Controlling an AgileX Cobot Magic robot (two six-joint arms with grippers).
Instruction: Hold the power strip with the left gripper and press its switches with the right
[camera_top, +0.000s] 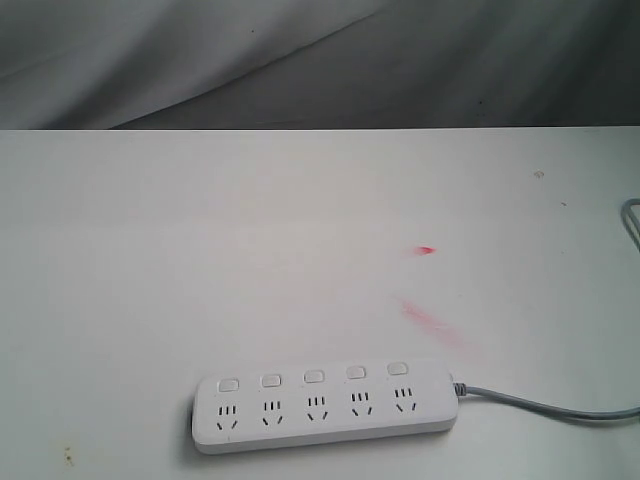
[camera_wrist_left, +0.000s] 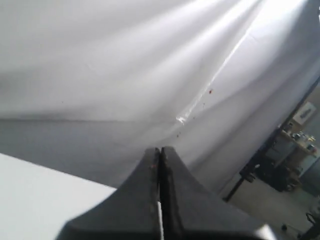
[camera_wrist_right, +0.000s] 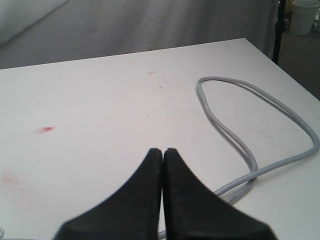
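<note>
On the left, the left gripper (camera_wrist_left: 160, 151) has its two black fingers pressed tight together, flat against each other. It is up over a corner of the white table (camera_wrist_left: 35, 195). Past it hangs a big grey cloth (camera_wrist_left: 125, 60) with soft folds.

The power strip (camera_top: 290, 428) lies flat on the table, at the near edge, about in the middle from left to right. It touches only the table. It is a long white bar with round ends. Its left end sits a little nearer than its right end, so it lies a bit slanted. Five sockets (camera_top: 317, 406) run along it in a row. On the far side of each socket is one of the switches (camera_top: 314, 377). These are five small white squares with round corners. They all look the same, and I cannot tell which ones are pushed in.

A little farther away, near the strip's right end, there is a pink smear (camera_top: 432, 326) on the table. Farther still is a small red spot (camera_top: 427, 250).

A grey cord (camera_top: 540, 405) comes out of the strip's right end and runs off to the right along the table. In the right wrist view it bends into a long loop on the table.

On the right, the right gripper (camera_wrist_right: 162, 151) also has its two black fingers pressed together. It is over the table, with the cord loop just past its tips.
</note>
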